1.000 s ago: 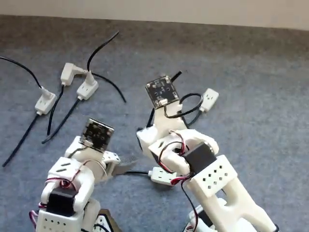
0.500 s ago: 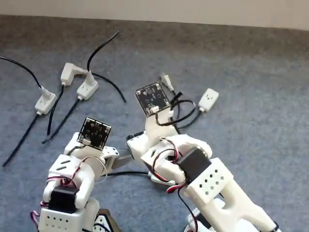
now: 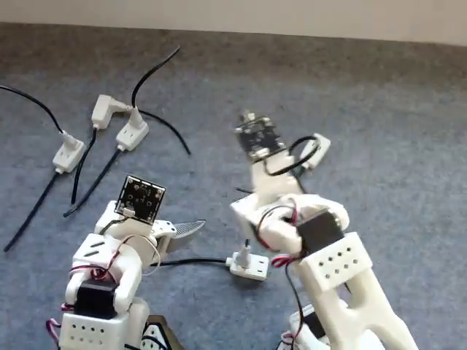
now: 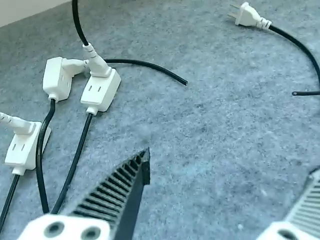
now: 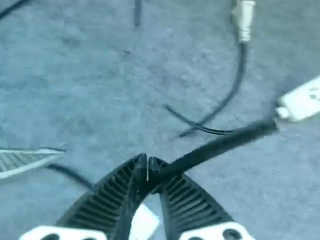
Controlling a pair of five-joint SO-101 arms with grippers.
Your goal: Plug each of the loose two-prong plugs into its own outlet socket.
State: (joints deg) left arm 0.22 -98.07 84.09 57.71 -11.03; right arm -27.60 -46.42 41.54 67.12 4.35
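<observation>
The grey table [image 3: 408, 146] carries it all: near its front edge the right gripper [image 5: 148, 162] is clamped on a black cord [image 5: 215, 145], and the left gripper [image 4: 230, 165] gapes wide alongside. A cluster of sockets [image 4: 100, 90] sits toward the left edge, and one loose plug [image 4: 247, 14] lies mid-table.
</observation>
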